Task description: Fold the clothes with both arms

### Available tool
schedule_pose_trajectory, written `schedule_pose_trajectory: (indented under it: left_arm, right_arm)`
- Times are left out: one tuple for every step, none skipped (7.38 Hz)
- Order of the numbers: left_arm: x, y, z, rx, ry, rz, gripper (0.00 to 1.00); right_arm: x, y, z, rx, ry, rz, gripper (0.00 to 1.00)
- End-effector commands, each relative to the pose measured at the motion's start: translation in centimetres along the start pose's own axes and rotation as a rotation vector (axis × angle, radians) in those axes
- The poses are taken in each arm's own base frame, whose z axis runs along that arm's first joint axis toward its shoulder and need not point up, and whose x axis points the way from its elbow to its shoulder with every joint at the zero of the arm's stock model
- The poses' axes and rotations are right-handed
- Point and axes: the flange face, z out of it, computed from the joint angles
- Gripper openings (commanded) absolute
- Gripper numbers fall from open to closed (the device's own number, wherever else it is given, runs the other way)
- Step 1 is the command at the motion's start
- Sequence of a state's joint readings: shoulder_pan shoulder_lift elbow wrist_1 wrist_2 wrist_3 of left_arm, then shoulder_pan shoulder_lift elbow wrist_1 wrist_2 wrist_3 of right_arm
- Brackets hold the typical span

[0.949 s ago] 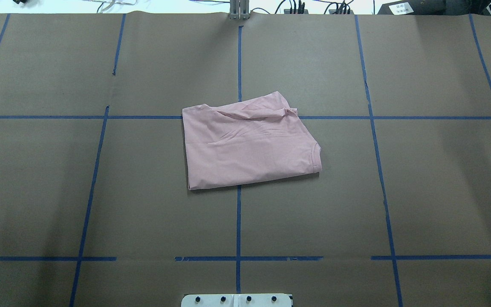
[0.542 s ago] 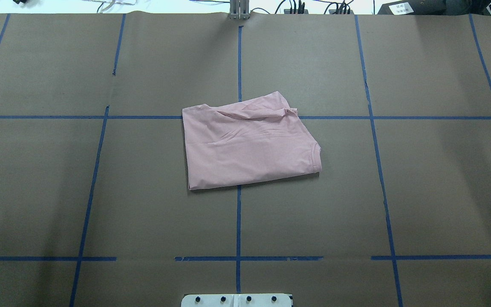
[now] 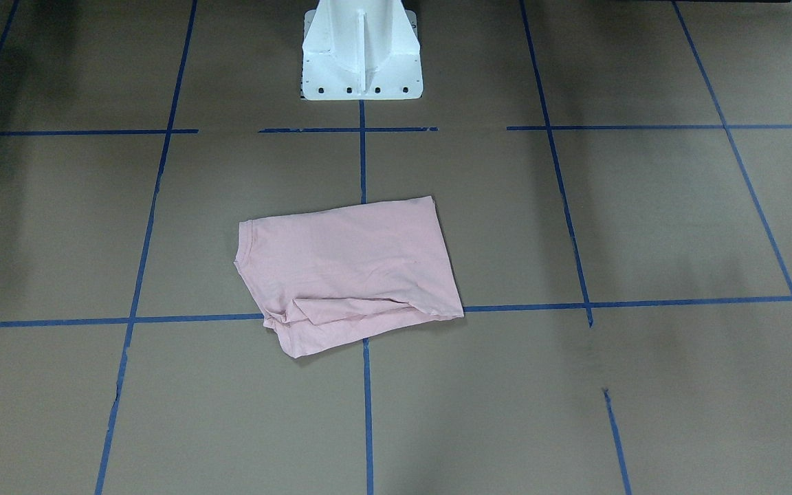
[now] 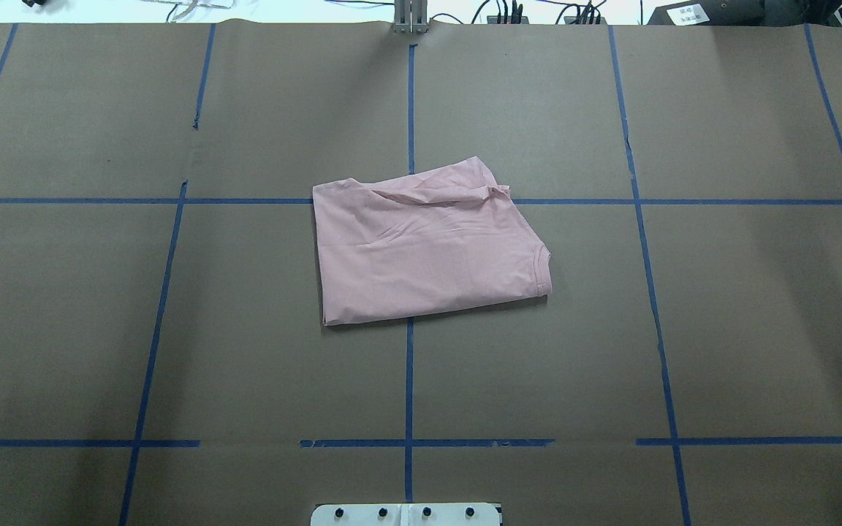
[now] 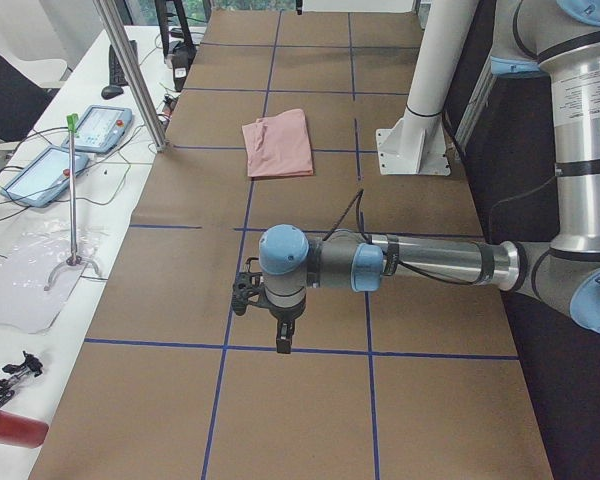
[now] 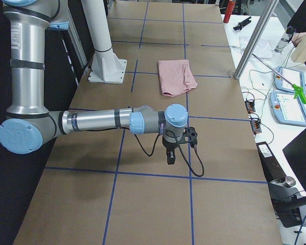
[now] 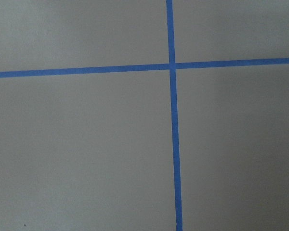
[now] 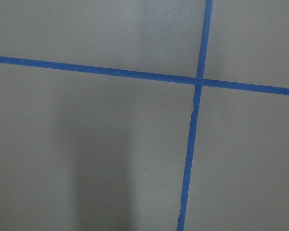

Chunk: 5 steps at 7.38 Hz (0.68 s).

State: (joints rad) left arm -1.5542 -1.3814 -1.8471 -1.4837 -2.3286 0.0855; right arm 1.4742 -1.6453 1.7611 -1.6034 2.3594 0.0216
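A light pink short-sleeved T-shirt [image 4: 428,245], folded into a rough rectangle, is laid flat at the middle of the brown paper-covered table [image 4: 757,329]. The crossing of two blue tape lines [image 4: 408,380] is covered by it. Its ribbed neckline is turned to the right side, and a rumpled fold is seen along its far edge. The near edge is well apart from the white pedestal base [image 3: 361,55].

The silver-grey tubular left arm [image 5: 430,262] is stretched out low over the table's left end, and its black two-finger left gripper [image 5: 282,346] is pointed down at bare paper just beside a tape line. The silver-grey tubular right arm [image 6: 97,121] is held likewise over the right end, with the black two-finger right gripper [image 6: 170,162] pointed down beside a tape line. Both grippers are kept well apart from the T-shirt. Only side views show them, so whether the jaws are apart or together cannot be told. In each wrist view only paper and a tape crossing are shown.
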Motion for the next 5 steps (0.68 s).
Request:
schedule_pose_trajectory:
  left_arm:
    - [0.18,1.81,0.07,-0.076,0.019,0.051,1.00]
    - [0.10,1.81,0.16,-0.075,0.021,0.052,1.00]
    - [0.09,1.79,0.20,-0.074,0.022,0.056,1.00]
    - [0.48,1.71,-0.23,-0.065,0.021,0.062,1.00]
    - [0.36,1.72,-0.08,-0.067,0.022,0.061,1.00]
  right_arm:
    - [-0.19,-0.13,-0.07,0.002,-0.002,-0.004,1.00]
    - [-0.42,-0.17,-0.40,0.009,-0.002,-0.010,1.00]
    - [-0.39,0.03,-0.37,0.008,-0.002,-0.009,1.00]
    - [-0.55,0.01,-0.53,0.012,-0.002,-0.010,1.00]
    - [-0.59,-0.06,-0.47,0.011,-0.002,-0.011,1.00]
